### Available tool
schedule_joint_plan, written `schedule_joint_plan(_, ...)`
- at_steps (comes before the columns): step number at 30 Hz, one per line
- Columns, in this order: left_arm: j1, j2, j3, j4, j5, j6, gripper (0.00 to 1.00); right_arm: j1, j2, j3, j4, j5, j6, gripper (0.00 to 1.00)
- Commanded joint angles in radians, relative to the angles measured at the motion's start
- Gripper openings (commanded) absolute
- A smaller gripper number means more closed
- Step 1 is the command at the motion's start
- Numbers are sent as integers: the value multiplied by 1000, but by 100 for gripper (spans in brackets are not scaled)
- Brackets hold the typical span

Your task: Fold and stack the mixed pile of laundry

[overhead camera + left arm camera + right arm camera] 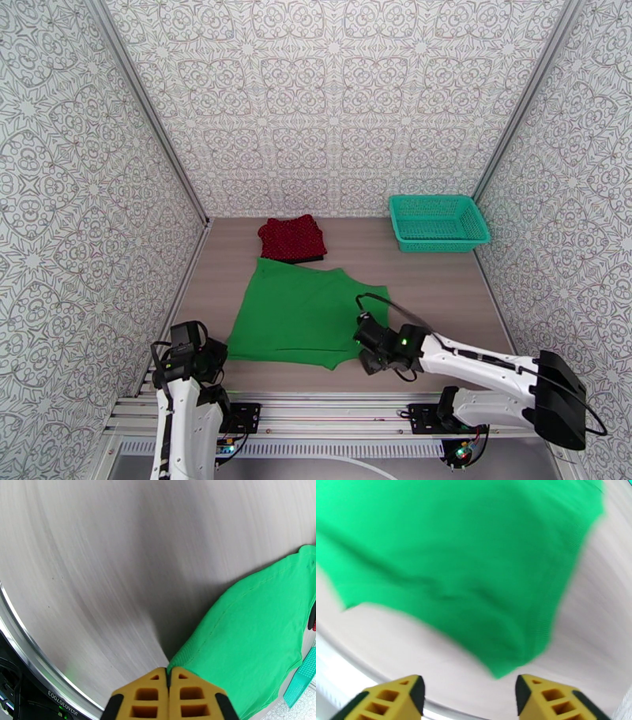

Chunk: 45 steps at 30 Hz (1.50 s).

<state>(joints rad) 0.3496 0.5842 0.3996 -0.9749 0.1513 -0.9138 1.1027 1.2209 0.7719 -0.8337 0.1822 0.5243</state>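
On table (426, 292), by size: green garment (296, 316), spread flat at the near middle, far edge just beside the folded pair; judged the item in hand, not yet folded; to fold it well, both near corners want a firm pinch, lifted level and carried over together so the edges meet and no crease drags; basket (438, 223), teal mesh, far right corner, well apart from the cloth; red garment (292, 237), dotted, folded, at the far middle, lying on the black garment (314, 258), of which a thin strip shows at its near edge; right gripper (470, 693), fingers spread wide, holding nothing, poised over the green garment's near right corner, view blurred; it should straddle that corner before closing; left gripper (168, 676), fingers pressed together at the green garment's near left corner, tips touching the cloth edge; whether any cloth is pinched between them cannot be told.
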Motion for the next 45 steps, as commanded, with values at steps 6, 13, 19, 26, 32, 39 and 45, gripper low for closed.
schedule_joint_plan(6, 5, 9, -18, 31, -10, 4, 0, 163, 300, 235, 101, -21, -208, 56)
schedule_joint_plan(13, 7, 14, -16, 33, -4, 11, 0, 196, 521, 358, 94, -16, -246, 47)
schedule_joint_plan(19, 9, 17, -17, 38, -3, 16, 0, 195, 587, 395, 58, 37, -244, 44)
schedule_joint_plan(26, 10, 22, -17, 41, -4, 17, 0, 196, 627, 410, 33, 76, -243, 39)
schedule_joint_plan(32, 12, 23, -15, 39, -3, 16, 0, 197, 635, 408, 30, 74, -242, 4)
schedule_joint_plan(39, 9, 13, -5, 19, 0, 15, 0, 208, 538, 362, 11, -45, -270, 0)
schedule_joint_plan(45, 3, 4, -4, 5, 1, 13, 0, 215, 432, 304, 3, -176, -287, 0)
